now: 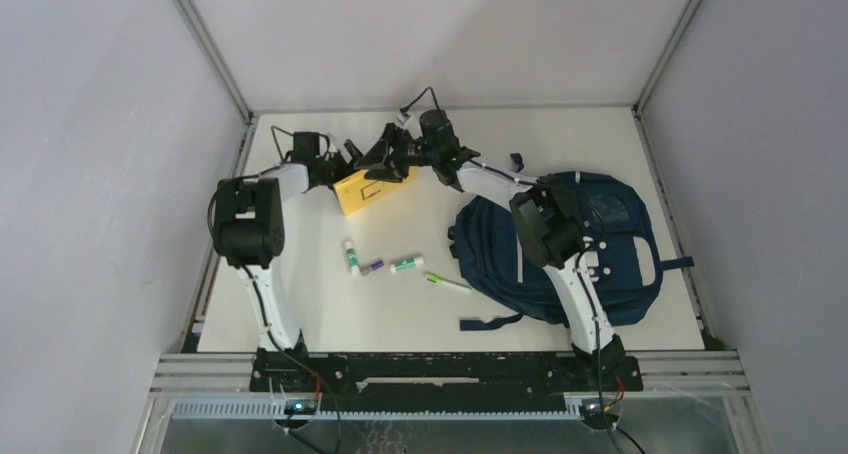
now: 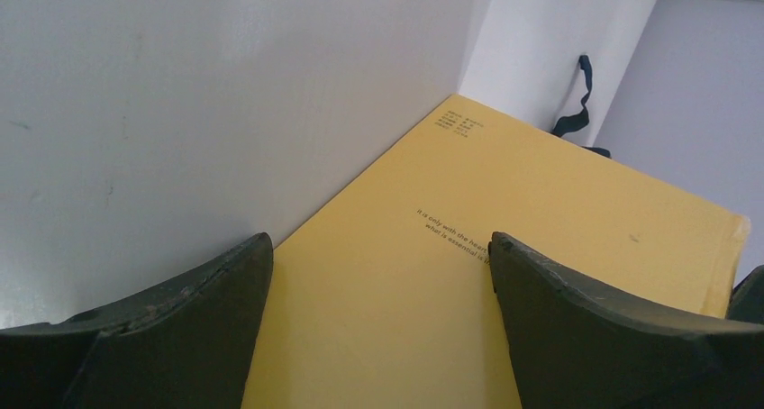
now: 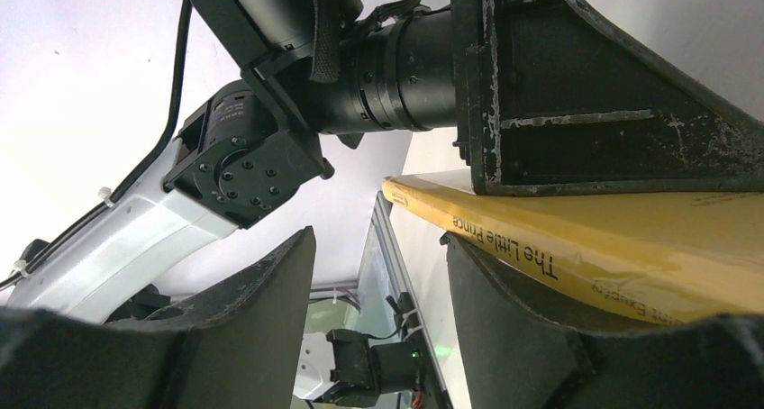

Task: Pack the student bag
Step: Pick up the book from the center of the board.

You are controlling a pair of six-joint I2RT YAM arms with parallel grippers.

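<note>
The student bag [image 1: 620, 224], navy blue, lies flat on the right of the table; one of its dark straps [image 2: 577, 103] shows past the book. A yellow book [image 1: 360, 196] sits at the back centre, with both grippers at it. My left gripper [image 2: 378, 242] is open, with the yellow cover [image 2: 541, 202] spread below and between its fingers. One left finger [image 3: 577, 94] rests on top of the book. My right gripper [image 3: 380, 238] is part open, and its right-hand finger [image 3: 513, 328] sits under the book's spine edge [image 3: 559, 256]. From above, the left gripper [image 1: 352, 156] and right gripper [image 1: 385, 164] nearly touch.
Loose on the table in front of the book: a white stick with a green cap [image 1: 352, 258], a small purple piece [image 1: 371, 267], a green-and-white marker [image 1: 406, 264] and a green pen [image 1: 447, 283]. Grey walls and metal frame posts [image 1: 210, 49] close in the table.
</note>
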